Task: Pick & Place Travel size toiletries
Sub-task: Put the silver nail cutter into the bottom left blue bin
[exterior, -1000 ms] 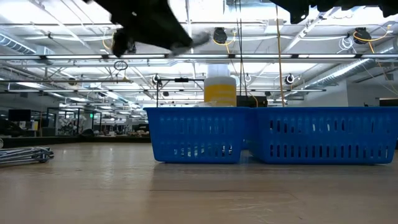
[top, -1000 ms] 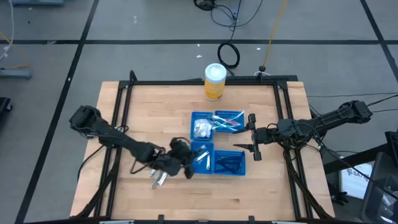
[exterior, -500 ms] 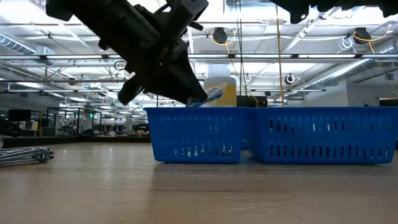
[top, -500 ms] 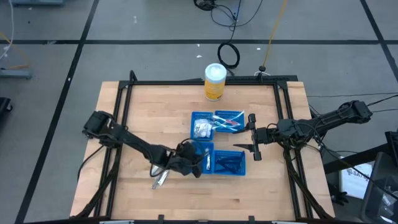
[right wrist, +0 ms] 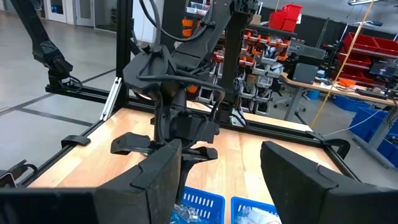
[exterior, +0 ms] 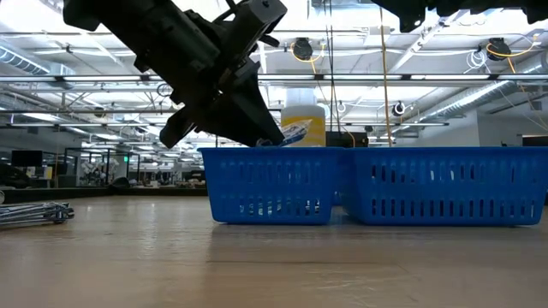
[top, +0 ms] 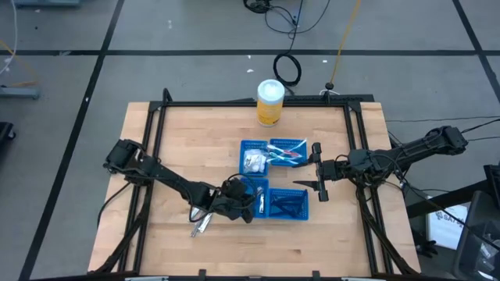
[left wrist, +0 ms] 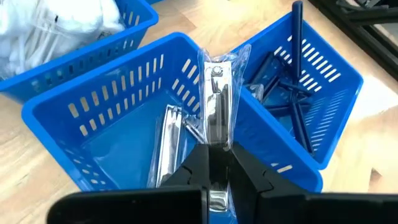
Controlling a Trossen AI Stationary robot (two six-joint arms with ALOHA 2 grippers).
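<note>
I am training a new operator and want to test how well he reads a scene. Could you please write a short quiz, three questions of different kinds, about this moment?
1. True or false: the left gripper is shut on a wrapped silvery item.
2. Over which tray does that item hang?
A. the tray with dark blue sticks
B. the tray already holding a silvery item
C. the tray with white packets
3. Fill in: the right gripper waits with its fingers ____.

Key: 1 true; 2 B; 3 open.
</note>
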